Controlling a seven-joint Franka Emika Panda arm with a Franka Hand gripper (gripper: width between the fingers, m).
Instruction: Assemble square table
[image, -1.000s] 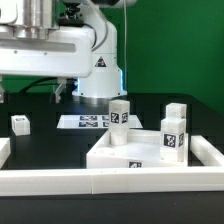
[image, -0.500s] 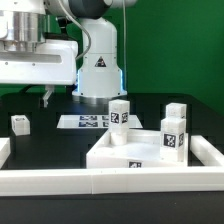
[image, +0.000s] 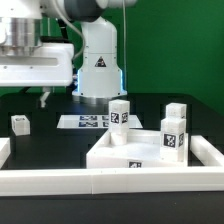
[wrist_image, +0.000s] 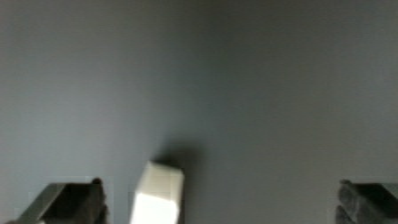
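Note:
The white square slab (image: 140, 152) lies on the black table at the exterior view's right. Three white tagged legs stand on it: one at the back left (image: 119, 113), one at the back right (image: 177, 111), one in front of that (image: 172, 136). A fourth leg (image: 20, 123) lies loose on the table at the exterior view's left. My gripper (image: 24, 98) hangs above this loose leg, with one finger (image: 45, 97) showing. In the wrist view the gripper (wrist_image: 222, 186) is open wide, and a blurred white leg (wrist_image: 159, 196) lies below between the jaws, untouched.
The marker board (image: 88, 121) lies flat behind the slab, in front of the robot base (image: 98, 70). A long low white border wall (image: 110, 181) runs along the front, with a side piece at the exterior view's right (image: 212, 150).
The arm's hand has moved toward the exterior view's left, over the loose leg. The slab and the legs have not moved.

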